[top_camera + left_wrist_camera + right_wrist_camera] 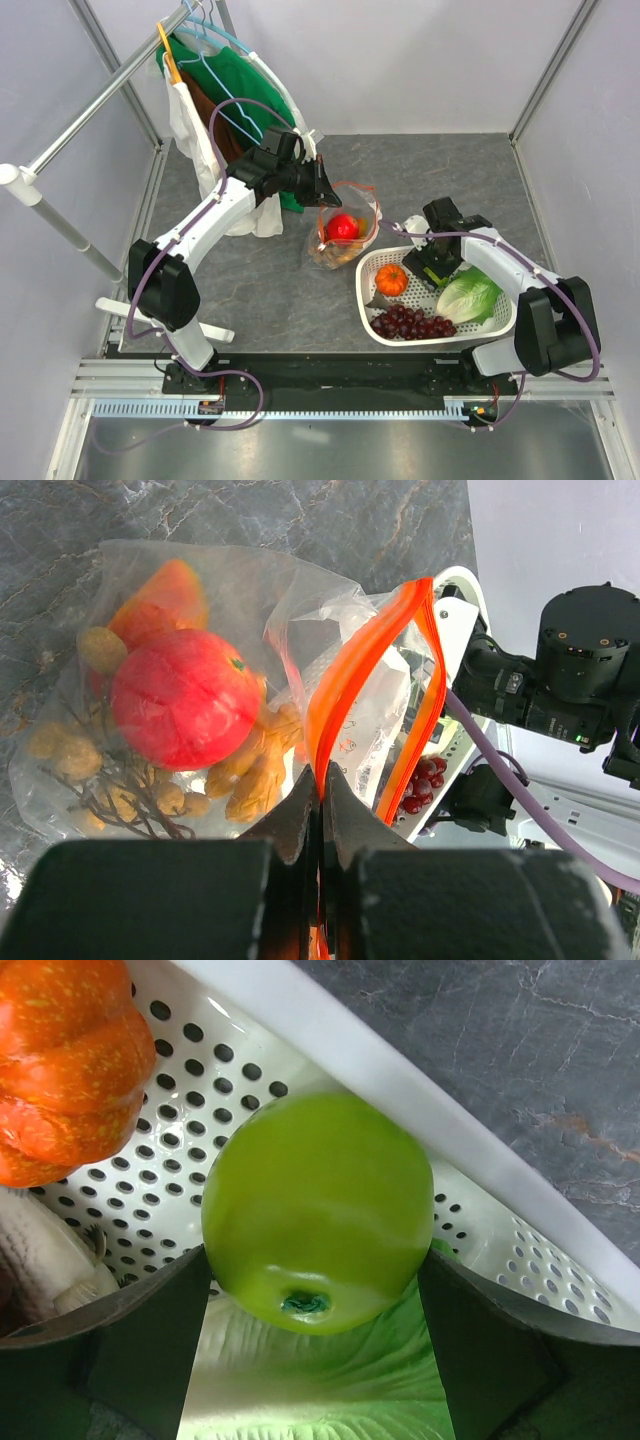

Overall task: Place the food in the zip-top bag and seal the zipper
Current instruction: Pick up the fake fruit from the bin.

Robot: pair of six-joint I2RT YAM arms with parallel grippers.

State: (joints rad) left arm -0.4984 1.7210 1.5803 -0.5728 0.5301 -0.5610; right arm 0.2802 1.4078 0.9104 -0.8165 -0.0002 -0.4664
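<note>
The clear zip-top bag [345, 238] lies on the table left of the basket. Inside it sit a red apple [183, 698], a red-yellow mango [160, 595] and brown nuts [250, 780]. My left gripper [322, 780] is shut on the orange-red zipper [365, 660] and holds the mouth up and apart. My right gripper [312, 1258] is down in the white basket [330, 1050], open, one finger on each side of the green apple [318, 1210] and close against it. The apple rests on lettuce [320, 1380] by the basket's back wall.
The basket [375, 262] also holds an orange pumpkin [391, 280], dark grapes [410, 322], lettuce [470, 297] and a grey fish [40, 1260]. A clothes rack with hanging garments [225, 90] stands at the back left, just behind the left arm.
</note>
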